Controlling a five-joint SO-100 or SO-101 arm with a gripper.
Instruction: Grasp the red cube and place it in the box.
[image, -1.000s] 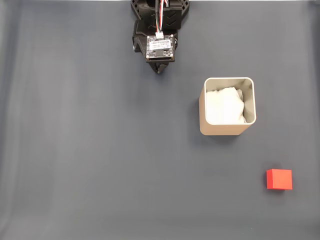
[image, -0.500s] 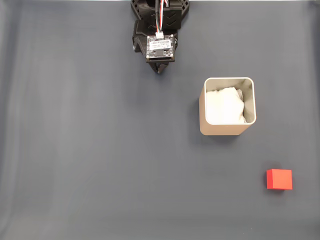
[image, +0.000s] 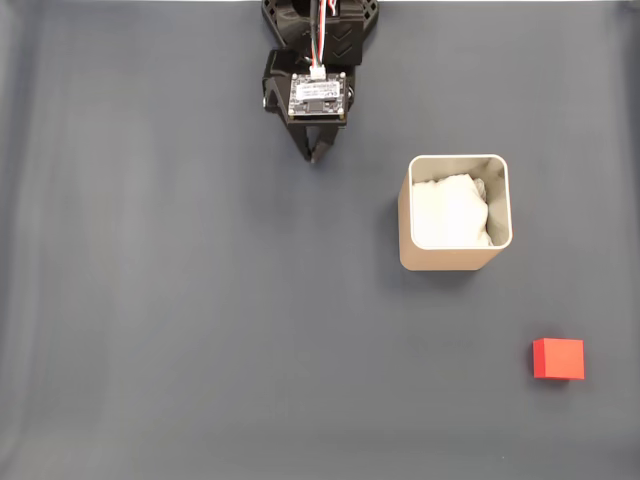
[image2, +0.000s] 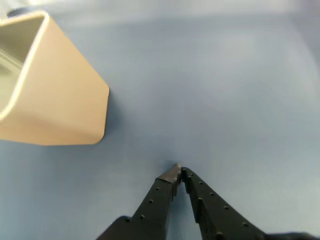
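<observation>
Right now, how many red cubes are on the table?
1. The red cube sits on the dark mat at lower right of the fixed view, below and right of the box, apart from it. The white padding inside the box could hide another.

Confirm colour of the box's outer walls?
Beige, plain; the box shows it best in the wrist view, by the end effector.

Nothing readable from where I sit. The little circuit board (image: 318, 97) on the arm, top of the fixed view, has print too tiny to read.
</observation>
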